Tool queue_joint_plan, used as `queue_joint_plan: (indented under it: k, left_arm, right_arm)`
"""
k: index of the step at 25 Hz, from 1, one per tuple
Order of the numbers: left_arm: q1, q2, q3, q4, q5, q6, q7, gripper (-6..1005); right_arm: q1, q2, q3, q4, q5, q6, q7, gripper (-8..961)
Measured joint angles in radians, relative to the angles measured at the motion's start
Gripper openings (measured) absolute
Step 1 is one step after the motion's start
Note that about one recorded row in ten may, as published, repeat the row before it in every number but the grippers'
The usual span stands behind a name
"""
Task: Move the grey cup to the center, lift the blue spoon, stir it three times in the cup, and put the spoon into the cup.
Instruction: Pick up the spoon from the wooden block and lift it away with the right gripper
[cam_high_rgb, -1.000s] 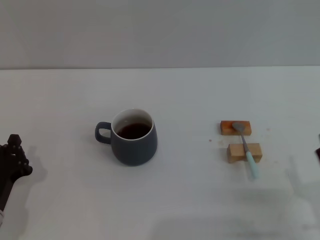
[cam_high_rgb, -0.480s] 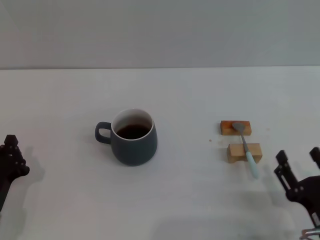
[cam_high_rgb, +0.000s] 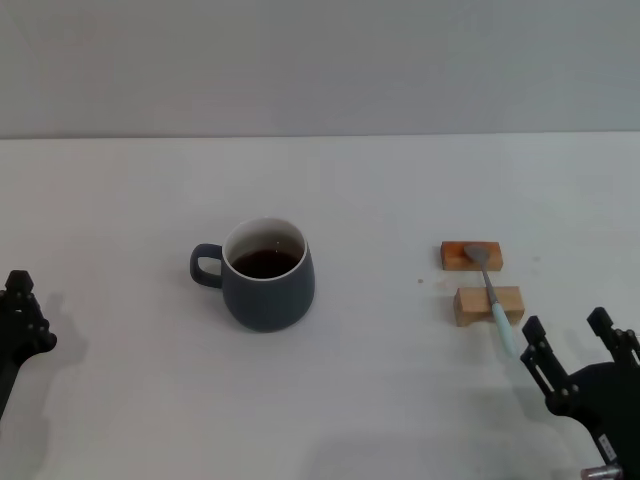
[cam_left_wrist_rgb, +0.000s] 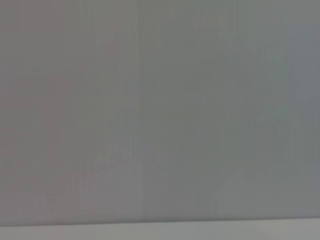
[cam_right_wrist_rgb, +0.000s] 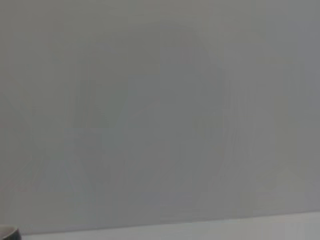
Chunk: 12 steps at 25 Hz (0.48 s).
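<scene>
Right hand (cam_high_rgb: 572, 347) sits low at the near right corner of the worktop (cam_high_rgb: 380, 400), fingers spread wide with nothing between them, just beside the pale tip of the blue spoon (cam_high_rgb: 492, 297) but not touching it. Over on the far left edge the left hand (cam_high_rgb: 22, 312) hangs idle, well apart from everything; its fingers are closed. The grey cup (cam_high_rgb: 264, 274) stands upright left of the middle, a rounded dark slate mug, white inside, with its small loop handle pointing left and dark brown liquid well below the rim. The spoon is slim, with a grey metal bowl and neck and a light-blue handle; it lies across two small wooden blocks (cam_high_rgb: 486, 304), bowl on the farther one, handle jutting past the nearer one toward the right hand. My worry is that perch: to my eye a nudge from a finger coming in off-line could roll the spoon off the blocks or push the blocks askew, leaving it flat on the surface and hard to pinch. The cup holds enough that a quick shove toward the centre could, I reckon, slop liquid over the rim.
</scene>
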Motion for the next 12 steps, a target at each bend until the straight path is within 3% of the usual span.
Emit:
queue_joint_plan:
  k: [12]
  left_arm:
    - [0.031, 0.002, -0.002, -0.01, 0.0, 0.129, -0.003, -1]
  right_arm:
    - [0.015, 0.0, 0.008, 0.0, 0.002, 0.047, 0.002, 770]
